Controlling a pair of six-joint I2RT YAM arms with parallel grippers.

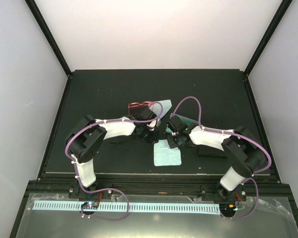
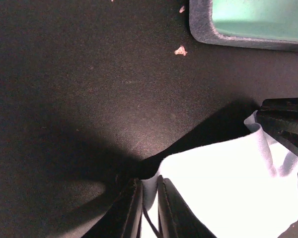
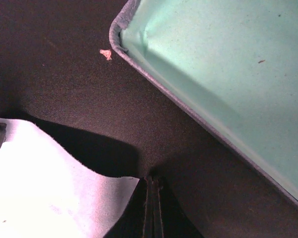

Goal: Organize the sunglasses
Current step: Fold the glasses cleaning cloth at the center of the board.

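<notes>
A pair of sunglasses with a red frame [image 1: 139, 105] lies on the mat just beyond the left arm's wrist, and neither gripper touches it. A light blue cleaning cloth [image 1: 167, 152] lies between the arms. My left gripper [image 1: 154, 139] is shut on one far corner of the cloth [image 2: 223, 188], which shows pinched between its fingers [image 2: 166, 208]. My right gripper [image 1: 172, 141] is shut, and a corner of the cloth [image 3: 54, 198] runs up to its closed tips [image 3: 153, 181]. That gripper's dark fingers [image 2: 283, 124] also show in the left wrist view, with the cloth bunched against them.
An open case with a pale green lining [image 3: 228, 74] lies right beside the right gripper, and its rim [image 2: 248, 22] also shows in the left wrist view. A second pale cloth [image 1: 163, 106] lies by the red sunglasses. A black case [image 1: 211, 150] sits under the right forearm.
</notes>
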